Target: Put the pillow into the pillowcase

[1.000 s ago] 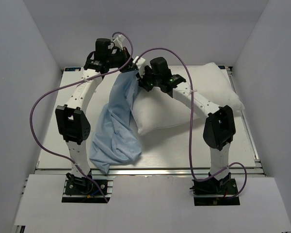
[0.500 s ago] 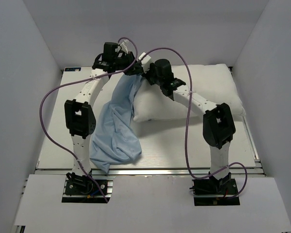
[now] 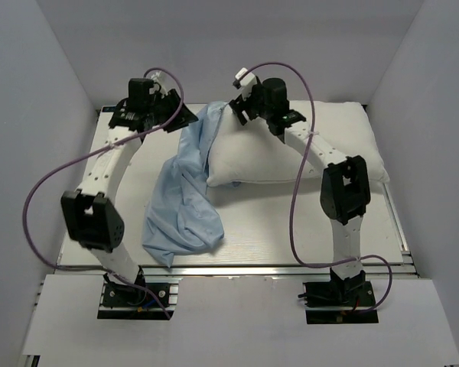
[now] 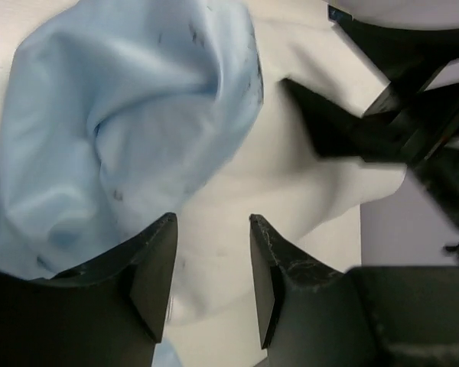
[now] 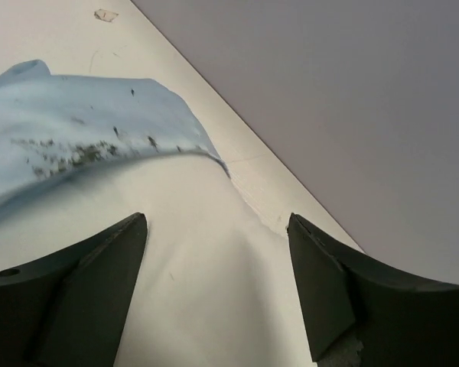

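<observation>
Left gripper is swinging off toward the left, jaws apart, empty; right gripper is gaping empty too. Pillowcase is now lying released against the pillow, upper centre; sleeving barely begun.

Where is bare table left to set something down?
Bare table lies along the near edge, between the pillow, the pillowcase and the right arm. It is crowded at the far side, where the left gripper and right gripper hover.

Light: bright, even, from above, no glare.
Shadows: soft, faint along the pillow's near edge.
Top view: sharp.
Wrist views: close parts soft, left wrist's right side blurred.
</observation>
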